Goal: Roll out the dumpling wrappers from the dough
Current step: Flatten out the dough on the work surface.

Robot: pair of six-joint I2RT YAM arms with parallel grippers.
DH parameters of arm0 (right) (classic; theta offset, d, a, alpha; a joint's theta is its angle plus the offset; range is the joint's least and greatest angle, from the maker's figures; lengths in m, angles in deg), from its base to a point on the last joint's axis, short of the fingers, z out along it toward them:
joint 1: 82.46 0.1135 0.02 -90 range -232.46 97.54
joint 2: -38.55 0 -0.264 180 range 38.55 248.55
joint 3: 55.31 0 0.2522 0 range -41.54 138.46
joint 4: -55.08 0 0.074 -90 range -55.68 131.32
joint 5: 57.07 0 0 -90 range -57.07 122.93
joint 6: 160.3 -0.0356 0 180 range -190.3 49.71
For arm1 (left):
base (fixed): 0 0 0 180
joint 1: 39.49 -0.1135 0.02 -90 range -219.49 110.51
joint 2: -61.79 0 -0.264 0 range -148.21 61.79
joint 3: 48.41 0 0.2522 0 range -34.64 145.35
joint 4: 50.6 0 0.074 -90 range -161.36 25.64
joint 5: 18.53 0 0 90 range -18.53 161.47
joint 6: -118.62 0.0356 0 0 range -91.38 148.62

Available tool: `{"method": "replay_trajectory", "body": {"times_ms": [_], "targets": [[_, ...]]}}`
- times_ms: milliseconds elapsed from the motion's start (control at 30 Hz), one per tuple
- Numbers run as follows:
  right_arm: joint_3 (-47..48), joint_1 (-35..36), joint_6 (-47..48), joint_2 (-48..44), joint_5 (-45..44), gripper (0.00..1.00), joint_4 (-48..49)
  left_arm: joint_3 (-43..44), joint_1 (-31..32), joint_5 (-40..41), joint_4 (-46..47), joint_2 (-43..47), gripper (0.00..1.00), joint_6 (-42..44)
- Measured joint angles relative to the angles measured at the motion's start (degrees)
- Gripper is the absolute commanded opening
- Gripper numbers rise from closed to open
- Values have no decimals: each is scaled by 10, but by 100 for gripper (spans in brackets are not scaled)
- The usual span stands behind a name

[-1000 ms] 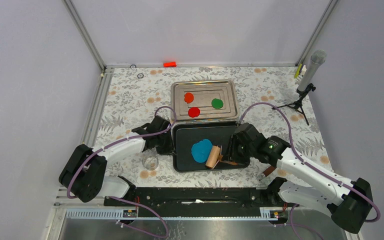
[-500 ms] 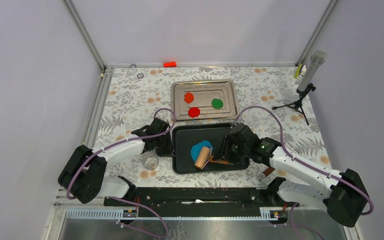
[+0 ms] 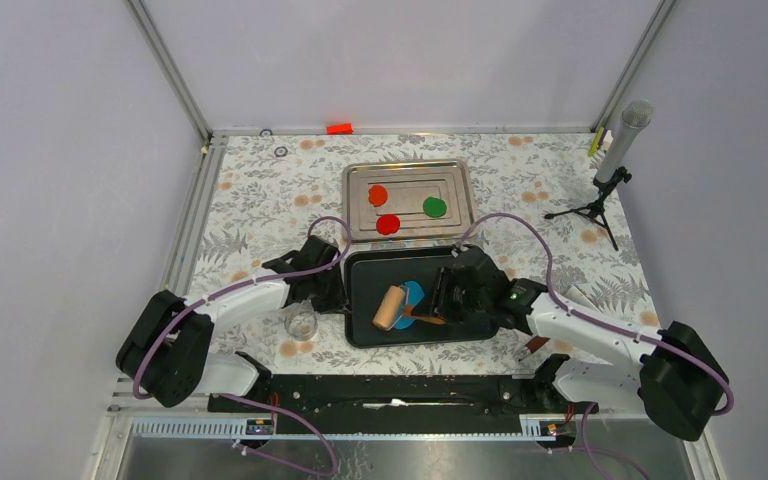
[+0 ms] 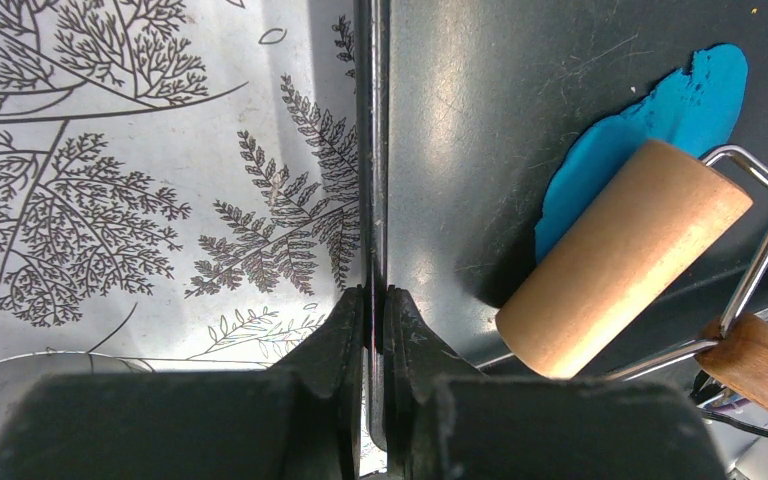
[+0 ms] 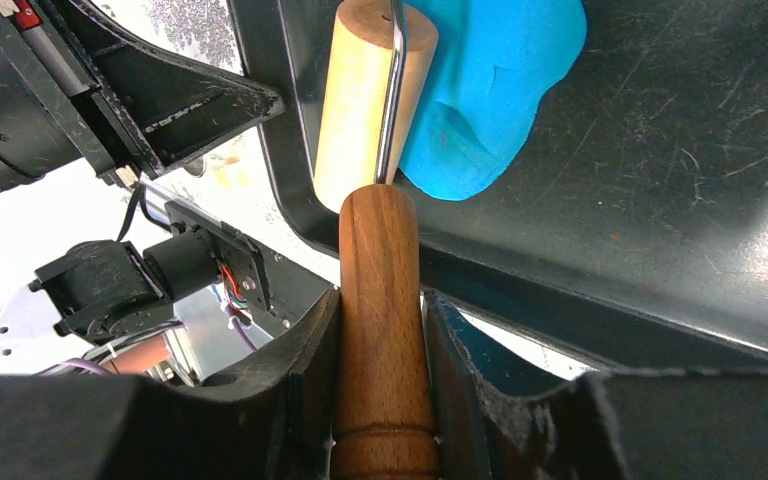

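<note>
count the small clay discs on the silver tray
3: an orange disc at the left rear of the tray, a red disc nearer the front, a green disc to the right. None looks hidden.

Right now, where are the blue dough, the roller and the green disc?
blue dough (image 4: 675,105): left wrist view, bare upper part of the sheet.
roller (image 4: 620,260): left wrist view, middle of the wooden drum.
green disc (image 3: 434,207): top external view, centre of the disc.

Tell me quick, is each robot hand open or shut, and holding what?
Left gripper: shut on the black tray, pinching its rim.
Right gripper: shut on the wooden roller handle.
</note>
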Motion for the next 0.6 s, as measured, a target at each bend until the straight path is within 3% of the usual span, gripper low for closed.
{"method": "replay_trajectory", "body": {"times_ms": [333,600], "targets": [[-45,1,-8,-122,-39,0,-75,0,0,0,0,0,0,0],[-26,-4,-15,-45,-26,0,-17,0,0,2,-1,1,0,0]]}}
